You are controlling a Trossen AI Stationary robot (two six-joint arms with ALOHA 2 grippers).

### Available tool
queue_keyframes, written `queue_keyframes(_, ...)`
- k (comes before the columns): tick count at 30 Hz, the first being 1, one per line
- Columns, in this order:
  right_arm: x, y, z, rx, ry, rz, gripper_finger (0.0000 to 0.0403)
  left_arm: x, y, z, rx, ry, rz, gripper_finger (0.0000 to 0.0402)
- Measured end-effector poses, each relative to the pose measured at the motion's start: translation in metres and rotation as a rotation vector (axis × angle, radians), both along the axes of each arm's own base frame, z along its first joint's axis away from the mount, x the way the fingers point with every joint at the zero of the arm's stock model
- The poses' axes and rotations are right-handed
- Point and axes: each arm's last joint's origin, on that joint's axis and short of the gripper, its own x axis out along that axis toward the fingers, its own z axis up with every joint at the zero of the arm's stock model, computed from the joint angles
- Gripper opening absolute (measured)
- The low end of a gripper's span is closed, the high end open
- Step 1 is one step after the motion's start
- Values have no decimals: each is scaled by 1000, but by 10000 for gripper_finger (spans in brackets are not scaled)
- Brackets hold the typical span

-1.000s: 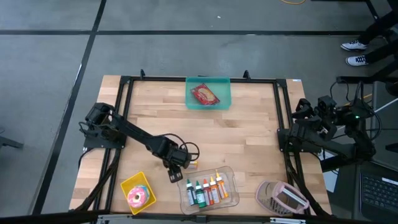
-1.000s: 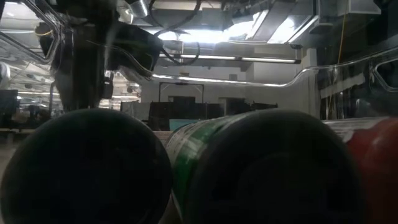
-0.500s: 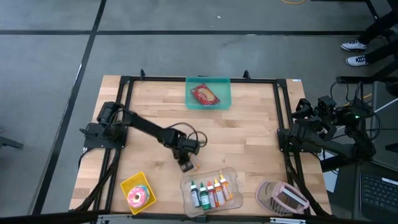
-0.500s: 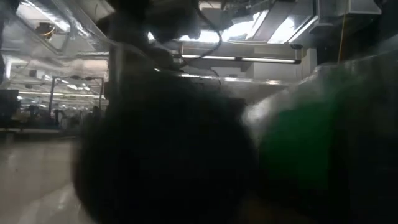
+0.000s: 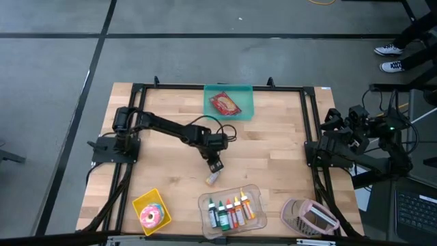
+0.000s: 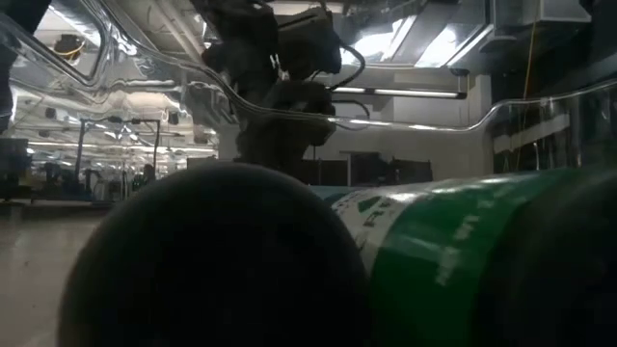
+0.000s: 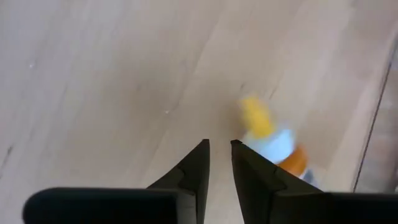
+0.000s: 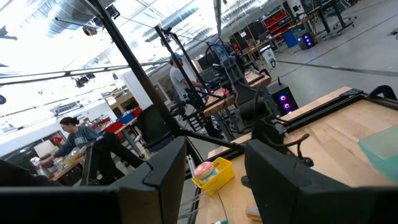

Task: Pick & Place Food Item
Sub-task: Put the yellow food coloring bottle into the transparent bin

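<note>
Hovering left end effector (image 5: pixel 216 166) nearly closed, empty, over counter (image 5: pixel 273 147); bottle (image 5: pixel 212 178) dropped near it. Next: reopen, regrasp.

Both arms are dark and matte, built of jointed black segments on black bases; a thin black cable loops over the left arm's wrist (image 5: pixel 217 130); its fingers (image 7: pixel 191 173) are flat black wedges tapering to points; the right arm (image 5: pixel 345 140) carries bundled black cabling.
</note>
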Motion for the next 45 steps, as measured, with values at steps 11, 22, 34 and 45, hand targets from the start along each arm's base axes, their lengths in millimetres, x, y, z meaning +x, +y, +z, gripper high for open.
queue_keyframes(11, 0, 0, 3, -5, -25, 1, 165, -27, 1, 16, -14, 338, -209, 77)
queue_keyframes(22, 0, 0, 3, -19, -27, -2, 165, -2, -8, 51, -115, 214, -33, 198)
queue_keyframes(34, 0, 0, 0, -56, -11, -8, 165, 8, -37, 30, -105, 239, 110, 258)
queue_keyframes(45, 0, 0, -2, -52, 13, -8, 165, 17, -53, -9, -85, 304, 102, 253)
